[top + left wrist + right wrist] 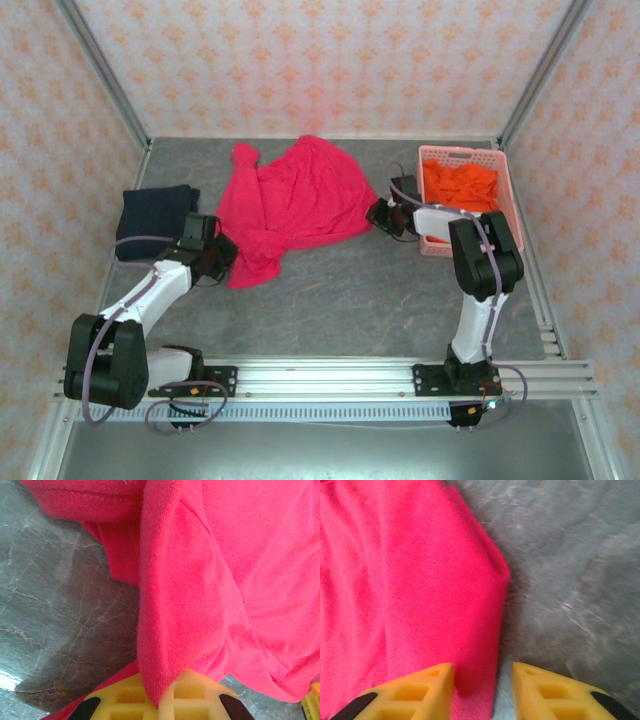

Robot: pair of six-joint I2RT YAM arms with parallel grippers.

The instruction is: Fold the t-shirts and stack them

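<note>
Looks like the spread-it-flat step: crimson-pink t-shirt (295, 205) sits crumpled toward 12 o'clock on the table (350, 295), left gripper (160, 695) pinching its 7 o'clock corner, right gripper (482, 680) with fingers apart astride its 3 o'clock edge (not clamped yet), so I'd guess next it bites and both pull outward.

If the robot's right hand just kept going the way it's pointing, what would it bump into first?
The pink shirt: its edge lies between the fingers of the right hand, so it would probably push into cloth straight away. Beside that edge, bare table lies ahead.
</note>
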